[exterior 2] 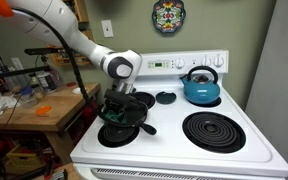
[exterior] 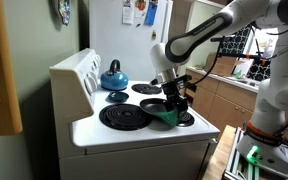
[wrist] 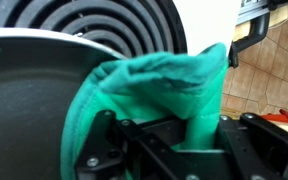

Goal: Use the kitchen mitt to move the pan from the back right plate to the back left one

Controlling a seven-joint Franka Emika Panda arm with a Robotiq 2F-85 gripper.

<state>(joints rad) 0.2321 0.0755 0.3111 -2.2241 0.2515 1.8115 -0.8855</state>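
Right now my jaws are drawn narrow around the mitt (wrist: 169, 85). Its green cloth is bunched between them and folded over the edge of the pan (wrist: 24, 115). I cannot see the metal under the cloth, so I judge rather than know that the rim is pinched inside.

The pan hangs at the front left corner of the stove, over the front left burner (exterior 2: 109, 138), with its handle sticking out toward the right. It seems clear of the coil, though the gap is hard to read. So the pick-up looks done and the pan is not yet where it belongs.

Beyond it the back left burner (exterior 2: 165, 98) sits bare, near the pan but not under it. What is left, as I judge it, is to carry the pan back over that small coil, lower it flat and let go. Farther off, the kettle (exterior 2: 201, 87) stands at the back right.
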